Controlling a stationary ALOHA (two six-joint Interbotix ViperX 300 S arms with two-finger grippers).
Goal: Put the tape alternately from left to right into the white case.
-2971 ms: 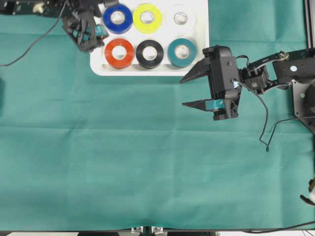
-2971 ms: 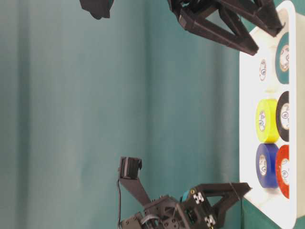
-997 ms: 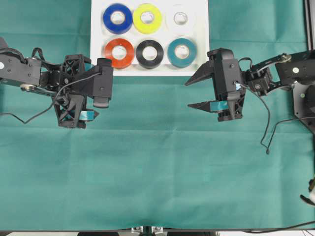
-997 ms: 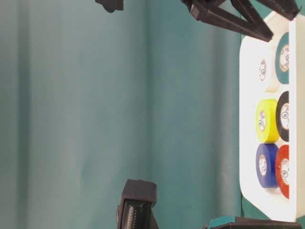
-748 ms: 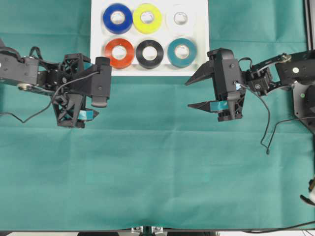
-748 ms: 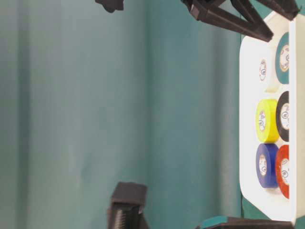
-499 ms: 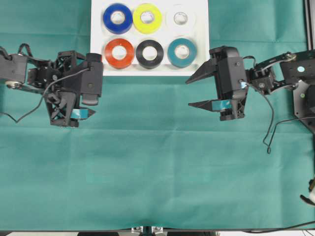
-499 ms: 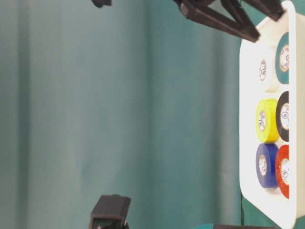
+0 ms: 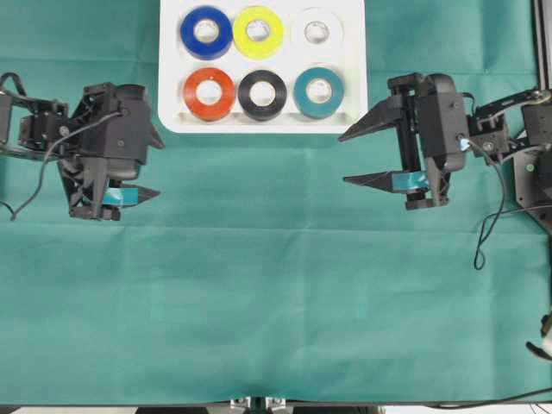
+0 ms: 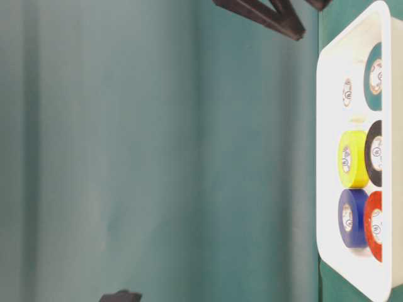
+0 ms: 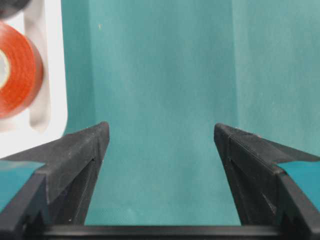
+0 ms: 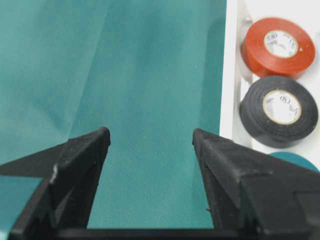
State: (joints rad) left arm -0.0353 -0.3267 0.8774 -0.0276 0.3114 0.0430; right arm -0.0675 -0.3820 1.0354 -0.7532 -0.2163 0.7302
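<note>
The white case (image 9: 171, 121) lies at the top middle of the green cloth and holds several rolls of tape in two rows: blue (image 9: 206, 32), yellow (image 9: 258, 32) and white (image 9: 316, 32) behind, red-orange (image 9: 210, 93), black (image 9: 262, 93) and teal (image 9: 319, 91) in front. My left gripper (image 9: 159, 168) hovers left of the case, open and empty, over bare cloth (image 11: 160, 129). My right gripper (image 9: 343, 159) hovers to the case's right, also open and empty (image 12: 150, 133). The right wrist view shows the red-orange (image 12: 277, 47) and black (image 12: 277, 110) rolls inside the rim (image 12: 229, 75).
Green cloth (image 9: 276, 302) covers the table. A loose black cable (image 9: 487, 233) hangs beside the right arm's base (image 9: 535, 172) at the right edge. Another cable (image 9: 26, 194) trails from the left arm. The case's rim (image 10: 327, 157) stands a little above the cloth.
Both arms have drawn outward from the case, the left gripper to the left and the right gripper to the right. Both stay open. The rolls have not moved.
</note>
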